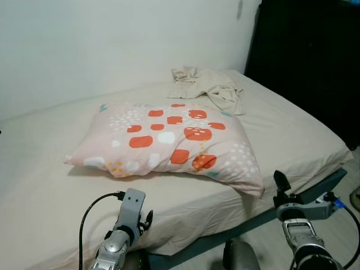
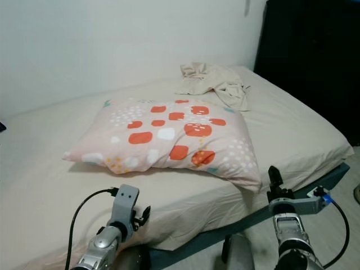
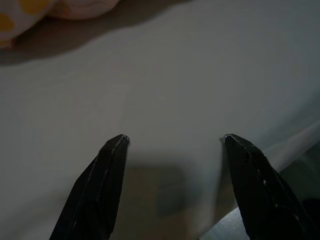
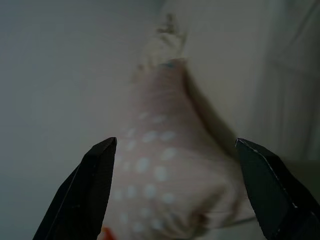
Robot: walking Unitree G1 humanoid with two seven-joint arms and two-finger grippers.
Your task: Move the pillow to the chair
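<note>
A pale pink pillow [image 1: 169, 140] with orange blotches and white dots lies flat in the middle of the bed [image 1: 45, 191]. My left gripper [image 3: 175, 140] is open over the bare sheet near the bed's front edge, short of the pillow's near left side [image 3: 30, 10]. My right gripper [image 4: 175, 145] is open too, held low at the bed's front right, facing the pillow's near right corner [image 4: 160, 165]. Both wrists, left [image 1: 130, 211] and right [image 1: 292, 211], sit below the pillow in the eye views.
A crumpled beige cloth [image 1: 208, 87] lies at the far right of the bed. A white wall [image 1: 112, 39] runs behind it, and a dark wardrobe [image 1: 315, 56] stands at the right. The bed's blue-grey frame [image 1: 315, 188] edges the front right.
</note>
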